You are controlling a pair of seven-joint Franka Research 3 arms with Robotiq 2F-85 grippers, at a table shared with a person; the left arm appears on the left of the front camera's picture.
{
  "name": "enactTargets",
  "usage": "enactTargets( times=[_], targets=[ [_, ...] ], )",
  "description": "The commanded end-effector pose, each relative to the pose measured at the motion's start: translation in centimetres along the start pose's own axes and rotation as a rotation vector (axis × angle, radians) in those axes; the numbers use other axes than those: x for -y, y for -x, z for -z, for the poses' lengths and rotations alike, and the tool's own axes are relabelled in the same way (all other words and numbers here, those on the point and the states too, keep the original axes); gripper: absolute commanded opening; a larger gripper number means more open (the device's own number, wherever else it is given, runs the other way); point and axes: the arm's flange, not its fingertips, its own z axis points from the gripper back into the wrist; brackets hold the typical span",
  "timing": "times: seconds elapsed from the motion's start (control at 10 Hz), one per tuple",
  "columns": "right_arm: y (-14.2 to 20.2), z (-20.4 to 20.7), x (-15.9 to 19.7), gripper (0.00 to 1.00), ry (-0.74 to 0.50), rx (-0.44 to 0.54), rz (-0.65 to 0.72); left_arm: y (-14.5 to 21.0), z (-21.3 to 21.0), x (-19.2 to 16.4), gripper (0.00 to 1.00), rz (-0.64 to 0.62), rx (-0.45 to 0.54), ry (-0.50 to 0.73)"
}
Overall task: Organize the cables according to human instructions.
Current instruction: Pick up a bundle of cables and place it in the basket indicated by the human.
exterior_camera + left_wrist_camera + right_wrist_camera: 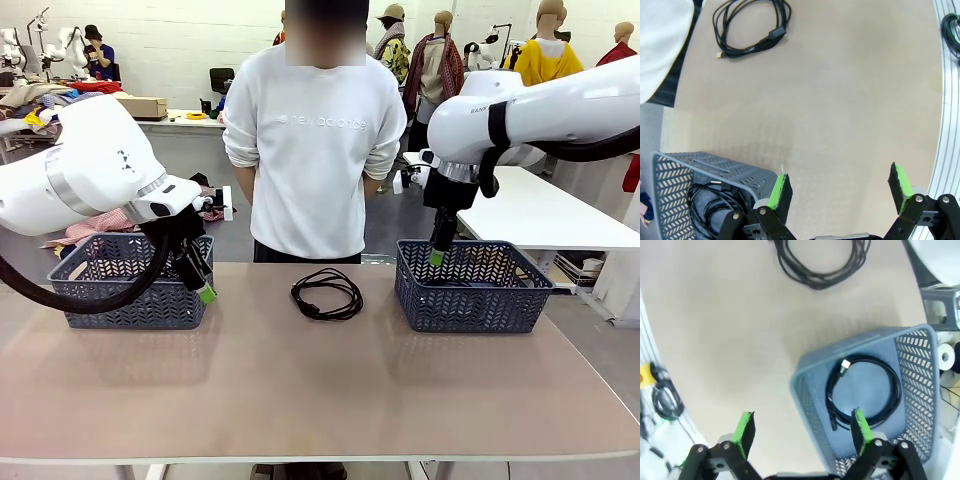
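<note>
One coiled black cable (327,293) lies on the brown table between two grey-blue baskets, just in front of the person; it also shows as the cable (750,25) and the cable (822,260). My left gripper (204,290) hangs open at the right side of the left basket (100,290), with nothing between its green pads (780,192). Inside that basket (670,170) lies another cable (705,202). My right gripper (437,256) is open and empty over the near-left rim of the right basket (470,300). A coiled cable (865,390) rests in that basket (810,400).
A person (312,140) in a white sweatshirt stands at the far edge, arms behind the back. The table's metal-trimmed near edge (940,100) shows in the left wrist view. A white table (550,210) stands behind the right basket.
</note>
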Motion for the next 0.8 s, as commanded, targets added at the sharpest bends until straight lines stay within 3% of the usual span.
enactTargets(
  times=[0.0,0.2,0.7],
  targets=[
    [1.3,0.6,-4.2,1.0,0.065,0.129,0.068,0.1,-0.3,-0.1,1.0,-0.003,0.003,-0.003],
    [2.6,0.9,-7.7,1.0,0.084,0.251,0.108,0.1,-0.3,-0.1,1.0,-0.003,0.003,-0.003],
    [3.0,3.2,-11.6,1.0,0.062,0.334,0.057,0.1,-0.3,-0.1,1.0,-0.003,0.003,-0.003]
  ],
)
